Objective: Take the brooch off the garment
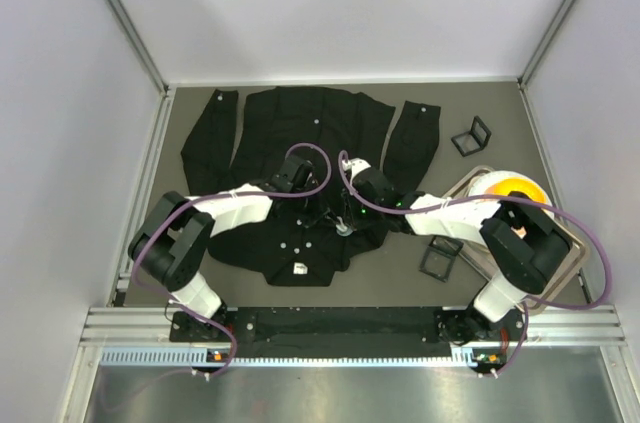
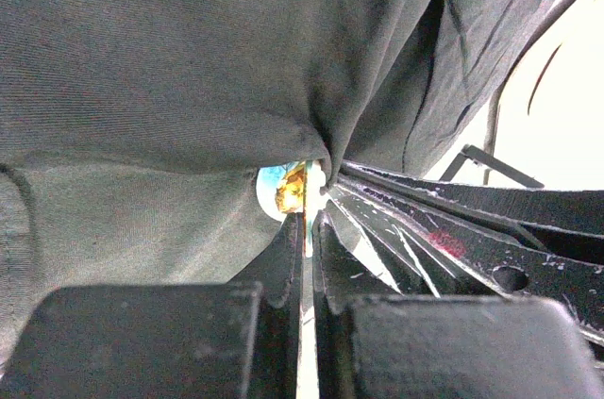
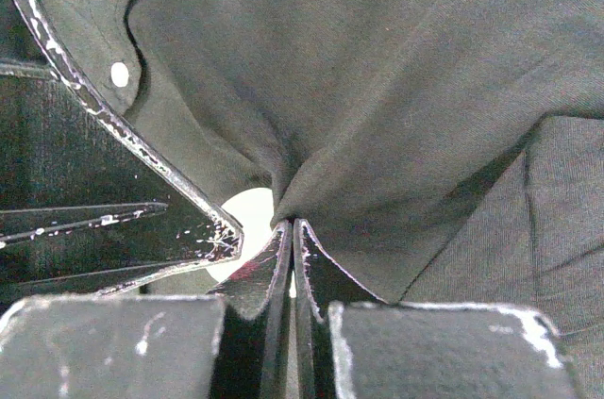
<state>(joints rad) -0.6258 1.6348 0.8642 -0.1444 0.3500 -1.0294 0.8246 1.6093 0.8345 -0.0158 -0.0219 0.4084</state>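
Black garment [image 3: 377, 88] bunched in clamped right fingers [image 3: 318, 276]; left fingers [image 2: 283, 257] pinch the brooch [image 2: 291, 190].

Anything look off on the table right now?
Only the garment: its fabric is drawn into a tight pucker mid-shirt, where the right hand pinches cloth and the left hand is shut at the brooch. The rest lies flat; no tear visible.

I see the garment [image 1: 300, 133] as plain black with no pattern, its small buttons [image 1: 316, 122] and tag [image 1: 298, 270] white. The brooch [image 2: 288, 190] shows blue, orange-yellow and white. The table [image 1: 500, 108] is dull grey-brown. The left gripper [image 2: 308, 203] and right gripper [image 3: 291, 223] are black, scuffed white.
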